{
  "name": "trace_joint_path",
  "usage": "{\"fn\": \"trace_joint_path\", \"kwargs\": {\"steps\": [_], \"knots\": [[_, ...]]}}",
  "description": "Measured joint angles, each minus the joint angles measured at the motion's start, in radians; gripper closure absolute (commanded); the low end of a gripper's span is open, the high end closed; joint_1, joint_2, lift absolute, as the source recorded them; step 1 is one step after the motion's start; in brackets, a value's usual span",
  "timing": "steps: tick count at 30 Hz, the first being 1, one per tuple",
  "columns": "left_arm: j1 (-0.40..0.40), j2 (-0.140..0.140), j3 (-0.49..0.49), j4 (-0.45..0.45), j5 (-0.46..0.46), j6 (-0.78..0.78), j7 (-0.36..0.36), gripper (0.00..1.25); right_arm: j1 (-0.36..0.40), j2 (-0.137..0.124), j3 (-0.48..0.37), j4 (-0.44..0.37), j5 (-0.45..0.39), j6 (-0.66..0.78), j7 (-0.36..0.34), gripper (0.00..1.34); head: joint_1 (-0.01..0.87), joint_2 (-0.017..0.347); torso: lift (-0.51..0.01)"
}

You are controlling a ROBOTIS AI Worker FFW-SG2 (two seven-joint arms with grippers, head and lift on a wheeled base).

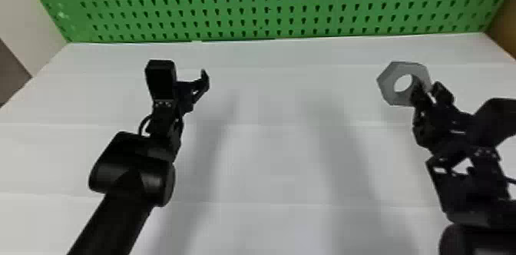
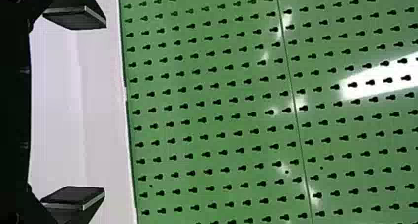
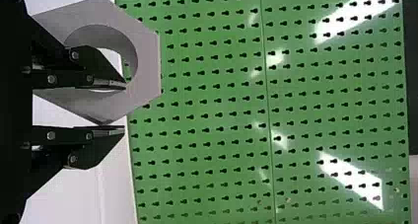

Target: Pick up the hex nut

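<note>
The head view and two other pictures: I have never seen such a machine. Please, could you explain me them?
This is a robot with two black arms. The head view looks down from its head onto a white table, with a green holed board behind. The other two pictures come from cameras on its wrists and are turned sideways. The right gripper seems to hold the gray hex nut by one side: one finger is at its hole, the other outside. The left gripper is open and empty.
</note>
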Motion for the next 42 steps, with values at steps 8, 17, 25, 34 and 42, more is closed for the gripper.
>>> {"fn": "trace_joint_path", "kwargs": {"steps": [8,17,25,34,42], "knots": [[0.006,-0.004,0.005,-0.011,0.0,0.0,-0.007,0.09,-0.02,0.0,0.026,0.002,-0.029,0.009,-0.016,1.05,0.785,0.149,-0.091],[0.013,-0.008,0.006,-0.016,0.0,0.0,-0.014,0.09,-0.033,0.0,0.033,0.001,-0.034,0.046,-0.028,1.05,0.785,0.149,-0.091],[0.016,-0.012,0.007,-0.02,0.0,-0.009,-0.019,0.09,-0.035,0.0,0.034,0.001,-0.026,0.068,-0.032,1.05,0.785,0.149,-0.091],[0.017,-0.013,0.007,-0.024,0.0,-0.021,-0.024,0.09,-0.036,0.0,0.039,0.0,-0.018,0.085,-0.032,1.05,0.785,0.149,-0.091],[0.022,-0.015,0.005,-0.03,0.001,-0.029,-0.027,0.09,-0.038,0.0,0.042,-0.003,-0.007,0.099,-0.033,1.04,0.785,0.149,-0.091]]}}
